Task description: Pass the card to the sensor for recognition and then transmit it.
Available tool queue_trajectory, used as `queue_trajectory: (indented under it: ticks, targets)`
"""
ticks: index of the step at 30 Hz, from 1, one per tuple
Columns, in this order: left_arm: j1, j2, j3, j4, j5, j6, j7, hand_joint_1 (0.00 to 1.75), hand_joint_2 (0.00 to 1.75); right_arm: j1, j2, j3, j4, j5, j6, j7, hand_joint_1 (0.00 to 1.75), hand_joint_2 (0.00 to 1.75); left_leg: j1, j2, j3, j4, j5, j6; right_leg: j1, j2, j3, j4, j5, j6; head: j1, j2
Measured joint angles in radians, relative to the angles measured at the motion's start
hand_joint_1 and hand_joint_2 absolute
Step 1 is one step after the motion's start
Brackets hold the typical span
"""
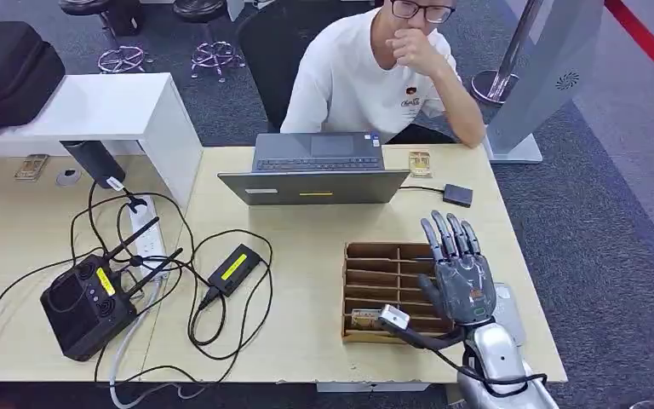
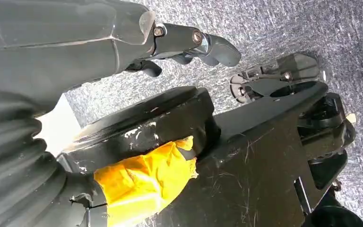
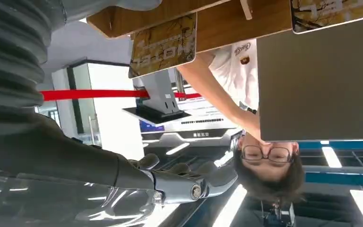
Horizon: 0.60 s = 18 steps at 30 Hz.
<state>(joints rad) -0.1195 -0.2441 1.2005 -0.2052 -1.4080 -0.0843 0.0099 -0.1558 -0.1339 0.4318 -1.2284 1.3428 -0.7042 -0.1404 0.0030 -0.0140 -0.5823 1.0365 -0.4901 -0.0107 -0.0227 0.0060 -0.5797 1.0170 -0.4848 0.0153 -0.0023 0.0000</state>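
While the left robot hand [image 2: 194, 45] hangs by the robot's side over grey carpet, fingers loosely curled on nothing I can see, my work sits on the right half of the worktop [image 1: 306, 281]. Going rightward, I pass the black router [image 1: 85, 302] and its cables, then the open laptop [image 1: 315, 170] facing the seated person [image 1: 375, 77]. Next comes the wooden slotted card box [image 1: 387, 290], with one card [image 1: 361, 319] standing in each column, handy for a grab. My right robot hand [image 1: 457, 273] hovers above the box, fingers straight and spread, holding nothing. Another card [image 1: 420, 162] lies beside the laptop. The small black pad [image 1: 457, 195] on a cable is, I judge, the sensor.
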Motion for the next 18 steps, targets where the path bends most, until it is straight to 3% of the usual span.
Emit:
queue_trajectory:
  ticks: [18]
  targets:
    - [-0.002,0.0,0.0,0.0,-0.007,-0.002,0.007,0.0,1.75,-0.007,0.001,-0.019,0.002,-0.004,0.0,0.016,0.0,1.75,0.0,0.0,0.0,0.0,0.0,0.0,0.0,0.0,0.0,0.0,0.0,0.0,0.0,0.0]
